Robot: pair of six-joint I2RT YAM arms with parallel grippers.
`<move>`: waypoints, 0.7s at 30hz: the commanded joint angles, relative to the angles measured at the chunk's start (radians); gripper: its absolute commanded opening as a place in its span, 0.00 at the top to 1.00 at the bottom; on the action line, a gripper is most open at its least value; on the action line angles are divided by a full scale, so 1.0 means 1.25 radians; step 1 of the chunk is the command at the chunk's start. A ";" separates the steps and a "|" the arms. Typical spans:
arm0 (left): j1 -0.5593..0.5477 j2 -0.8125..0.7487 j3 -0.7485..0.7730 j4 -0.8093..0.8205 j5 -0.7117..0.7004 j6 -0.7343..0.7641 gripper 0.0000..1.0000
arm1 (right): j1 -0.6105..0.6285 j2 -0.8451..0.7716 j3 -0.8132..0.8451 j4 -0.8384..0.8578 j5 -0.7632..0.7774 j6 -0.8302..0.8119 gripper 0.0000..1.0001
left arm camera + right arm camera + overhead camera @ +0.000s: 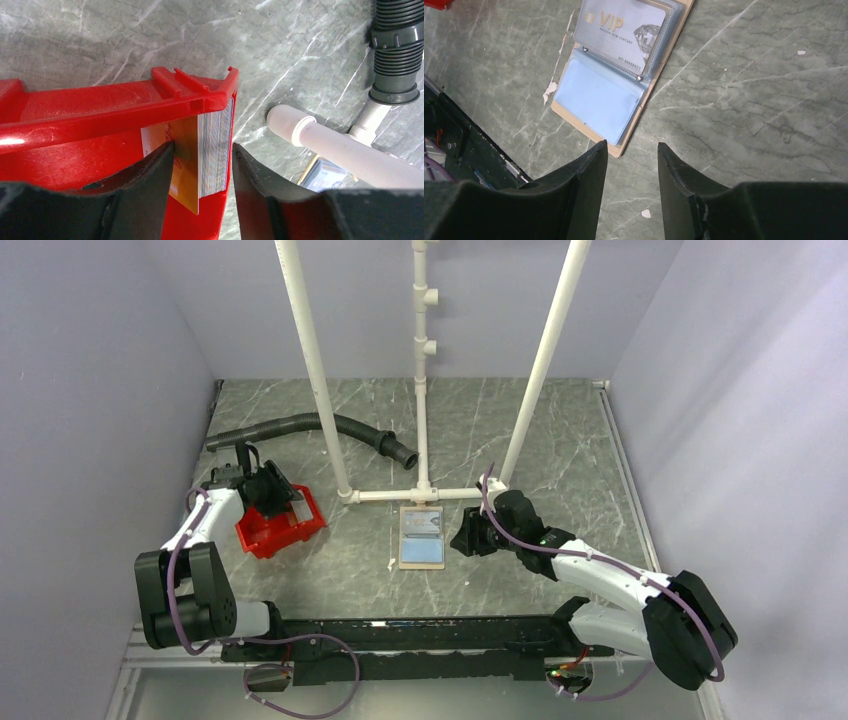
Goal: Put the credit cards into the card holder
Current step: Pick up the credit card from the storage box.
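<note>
The credit cards (215, 150) stand on edge as a pale striped stack inside the red bin (100, 105), pressed against its right wall, with an orange card (185, 165) askew in front of them. My left gripper (202, 145) hangs over that corner of the bin (265, 535), jaws half closed: the left finger touches the orange card and the right finger stands just outside the bin wall. The card holder (421, 537) lies open and flat on the table, a silver VIP card (621, 35) in its upper sleeve. My right gripper (631, 145) hovers open and empty just off the holder's (596, 100) near corner.
A grey corrugated hose (300, 425) lies behind the bin. A white pipe frame (420, 490) stands just beyond the holder, its crossbar along the table. The black base rail (400, 635) runs along the near edge. Purple walls close in both sides.
</note>
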 commanded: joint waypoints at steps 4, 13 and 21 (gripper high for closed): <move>0.001 -0.046 -0.007 0.013 0.010 0.002 0.49 | -0.004 0.002 0.013 0.023 -0.003 -0.003 0.56; 0.001 -0.051 -0.007 0.011 0.023 0.004 0.56 | -0.005 0.009 0.012 0.027 -0.008 -0.002 0.56; 0.000 -0.058 -0.006 -0.040 -0.039 0.005 0.12 | -0.009 0.011 0.017 0.026 -0.011 -0.006 0.57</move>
